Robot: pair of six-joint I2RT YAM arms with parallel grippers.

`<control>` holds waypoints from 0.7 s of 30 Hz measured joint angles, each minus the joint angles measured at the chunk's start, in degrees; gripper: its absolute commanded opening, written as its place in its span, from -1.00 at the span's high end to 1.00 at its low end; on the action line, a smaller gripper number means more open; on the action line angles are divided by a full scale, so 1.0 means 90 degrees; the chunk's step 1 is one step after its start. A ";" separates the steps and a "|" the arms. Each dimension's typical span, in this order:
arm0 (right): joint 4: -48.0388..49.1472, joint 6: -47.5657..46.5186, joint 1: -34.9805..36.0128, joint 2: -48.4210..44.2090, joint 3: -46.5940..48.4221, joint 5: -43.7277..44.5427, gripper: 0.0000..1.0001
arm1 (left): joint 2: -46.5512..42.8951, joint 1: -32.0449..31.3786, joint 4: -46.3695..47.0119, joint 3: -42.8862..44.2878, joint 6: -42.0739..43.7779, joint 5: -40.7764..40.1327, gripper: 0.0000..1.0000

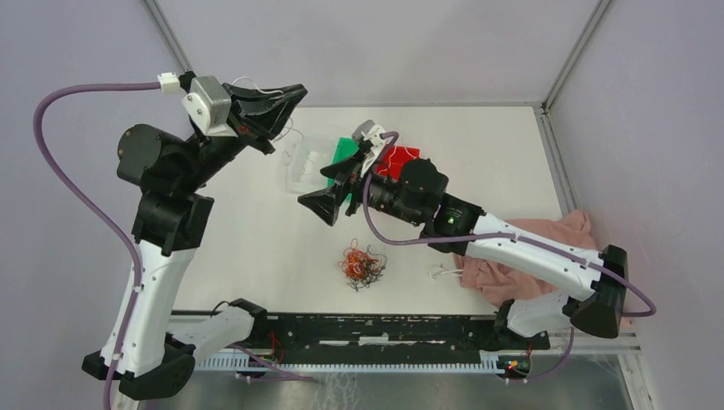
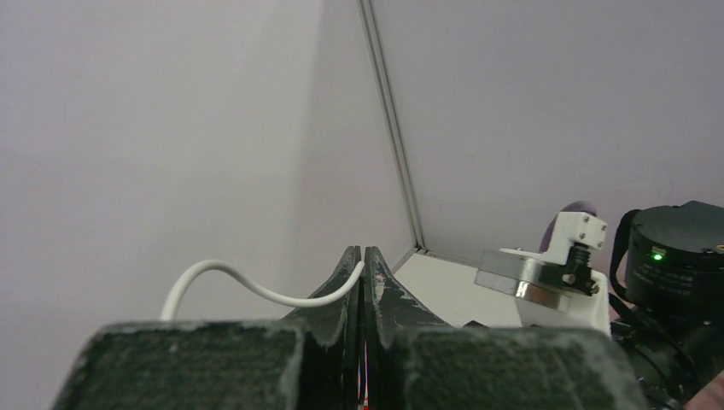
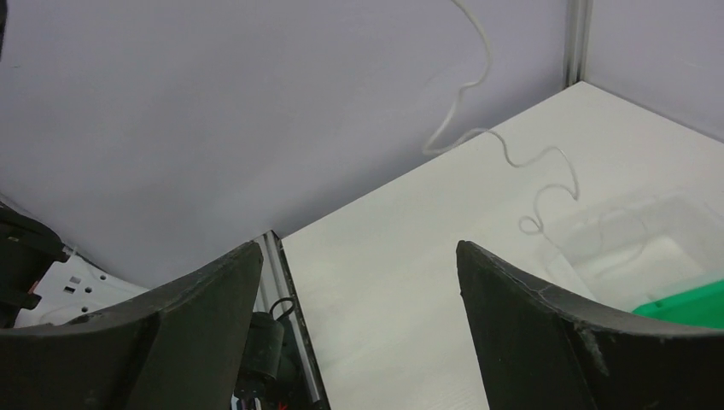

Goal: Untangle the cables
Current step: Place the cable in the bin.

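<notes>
**Cable lot: one strand lifted, tangle on surface**

Left jaws: clenched on a white cable (image 2: 256, 289), pinched at the tips and raised well above the surface (image 1: 248, 248). The strand loops out to one side of the jaws, then trails in curls down toward a clear tray (image 1: 294, 162) that sits between the two sets of jaws.

Right jaws: released, spread wide, nothing between them, hovering off the surface just beside the tray.

Below the right jaws, toward the arm bases: orange-and-black tangle (image 1: 362, 266), lying on the surface. Near it, on the side of the right arm: loose white strand (image 1: 444, 273), at the edge of a pink cloth (image 1: 546, 248).

Behind the right jaws: green bin (image 1: 346, 149), red bin (image 1: 401, 160).
</notes>
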 measured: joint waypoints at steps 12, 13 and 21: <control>0.0032 0.0185 -0.0017 0.0920 0.0559 -0.0056 -0.51 | -0.0143 0.0000 0.0049 -0.0034 -0.0221 0.0143 0.94; 0.0080 0.0253 -0.0017 0.0976 0.0561 -0.0158 -0.45 | -0.0146 0.0000 0.0049 -0.0051 -0.0221 0.0143 0.94; 0.0393 0.0748 -0.0036 0.1124 0.0559 -0.0644 -0.09 | -0.0197 0.0000 0.0044 -0.0219 -0.0221 0.0143 0.94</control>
